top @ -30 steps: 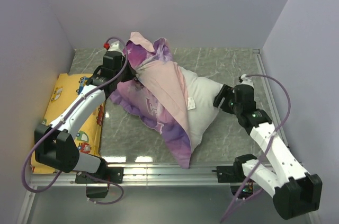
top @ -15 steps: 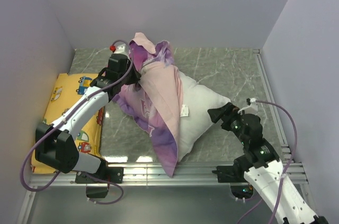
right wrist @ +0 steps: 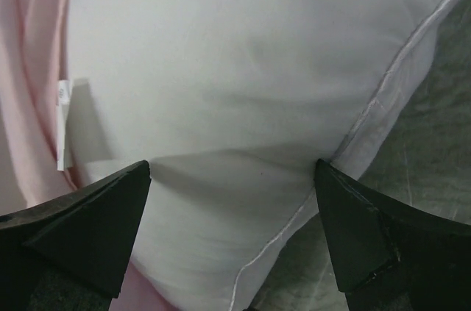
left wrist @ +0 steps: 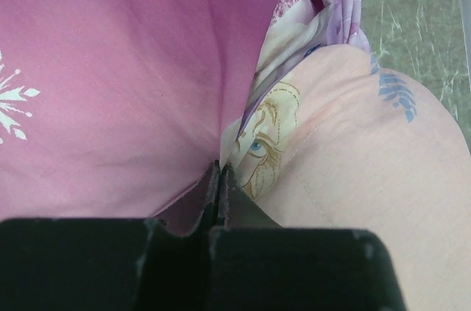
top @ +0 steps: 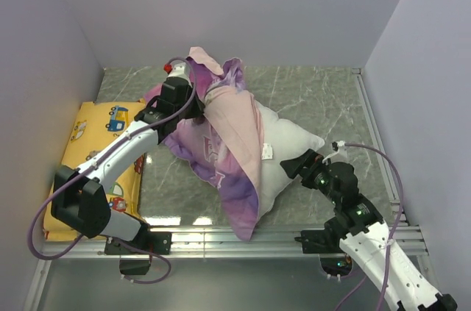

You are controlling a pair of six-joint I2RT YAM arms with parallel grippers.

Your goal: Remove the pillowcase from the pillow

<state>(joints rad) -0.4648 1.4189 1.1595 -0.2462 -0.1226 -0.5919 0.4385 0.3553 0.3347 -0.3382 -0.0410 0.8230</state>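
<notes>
Our left gripper [left wrist: 219,179] pinches the pillowcase [top: 224,131]; our right gripper [right wrist: 230,173] gapes wide at the pillow [top: 291,145].
The pillow lies on the table [top: 316,90], its long axis running from left gripper to right. Its bare white end sits between our right fingers [right wrist: 88,223], and that arm looks nearer.

- Table surface [top: 309,90]: grey-green marbled finish. Two bright light reflections [top: 158,220] lie at its near edge.
- Back wall [top: 257,9], left wall [top: 37,68] and right wall [top: 430,68]: plain, pale lavender-grey. They enclose the table on three sides.
- Aluminium rail [top: 221,237]: runs along the near edge of the table.
- Right wrist view: bare table surface [right wrist: 434,142] shows ahead of and to the right of the right fingers [right wrist: 375,245].
- Left wrist view: bare table surface [left wrist: 419,24] shows far ahead of and to the right of the left fingers [left wrist: 213,204].
</notes>
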